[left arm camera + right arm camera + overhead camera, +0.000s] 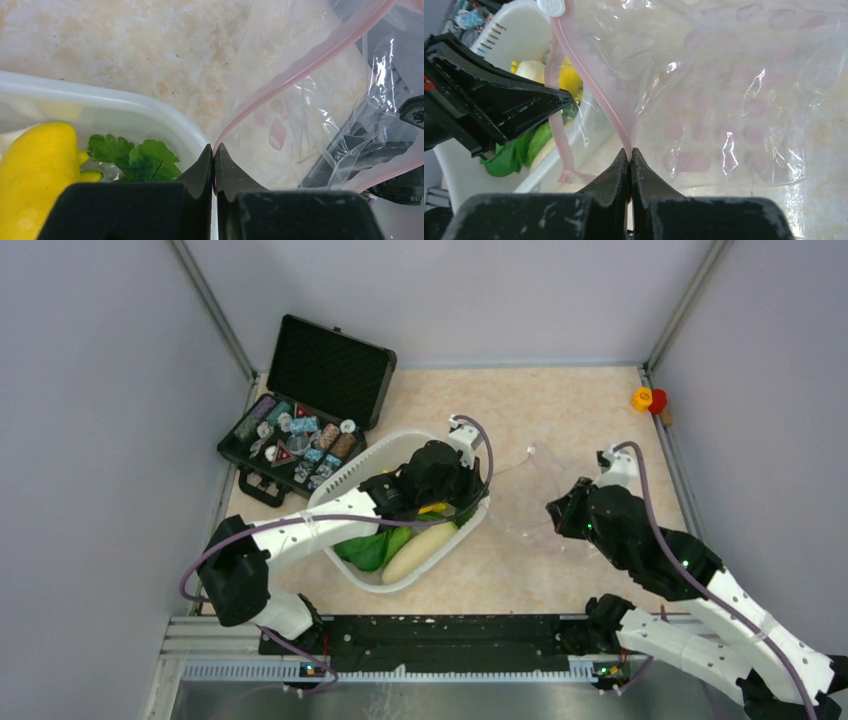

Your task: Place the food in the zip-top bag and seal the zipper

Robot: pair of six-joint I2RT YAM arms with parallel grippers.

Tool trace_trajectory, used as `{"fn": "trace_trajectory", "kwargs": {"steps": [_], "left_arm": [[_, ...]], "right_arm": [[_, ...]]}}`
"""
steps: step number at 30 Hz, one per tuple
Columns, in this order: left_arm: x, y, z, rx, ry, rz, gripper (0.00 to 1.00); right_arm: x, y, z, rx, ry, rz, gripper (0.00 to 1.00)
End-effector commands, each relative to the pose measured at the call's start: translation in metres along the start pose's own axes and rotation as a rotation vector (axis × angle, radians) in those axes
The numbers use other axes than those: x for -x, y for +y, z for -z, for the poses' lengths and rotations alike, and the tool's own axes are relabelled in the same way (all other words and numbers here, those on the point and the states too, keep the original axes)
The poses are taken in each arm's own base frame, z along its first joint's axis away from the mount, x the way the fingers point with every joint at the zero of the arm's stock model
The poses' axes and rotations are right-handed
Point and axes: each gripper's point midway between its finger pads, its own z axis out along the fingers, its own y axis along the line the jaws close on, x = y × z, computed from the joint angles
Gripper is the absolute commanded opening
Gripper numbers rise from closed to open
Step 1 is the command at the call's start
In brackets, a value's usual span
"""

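Two zipper (589, 80) strips: parted, one pinched by each arm.
Left gripper (214, 152): fingertips pressed together on one pink strip, just over the tub (125, 100) rim.
Right gripper (630, 155): clamped on the other strip, facing the left gripper across the bag's mouth.
Zip-top bag (724, 100): clear and crinkled, held up between the two grippers – just beside the tub, above the table (560, 410).
Slider tab (553, 6): white, at the end of the zipper where the strips meet.
Food: in the tub – yellow pepper (40, 165) and leafy greens (135, 160) just behind the left fingertips; white radish (420, 550) along the tub's near side.
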Motion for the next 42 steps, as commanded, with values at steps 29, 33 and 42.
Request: {"fn": "trace_trajectory", "kwargs": {"steps": [29,33,42], "left_arm": [[0.026,0.073,0.077,0.217,-0.120,-0.059,0.90],[0.018,0.116,0.092,0.325,-0.085,-0.009,0.91],[-0.041,0.155,0.130,0.469,0.115,-0.009,0.96]], "right_arm": [[-0.017,0.023,-0.056,-0.053,0.052,0.089,0.00],[-0.020,0.022,-0.055,-0.049,0.058,0.089,0.00],[-0.017,0.023,-0.054,-0.042,0.053,0.093,0.00]]}}
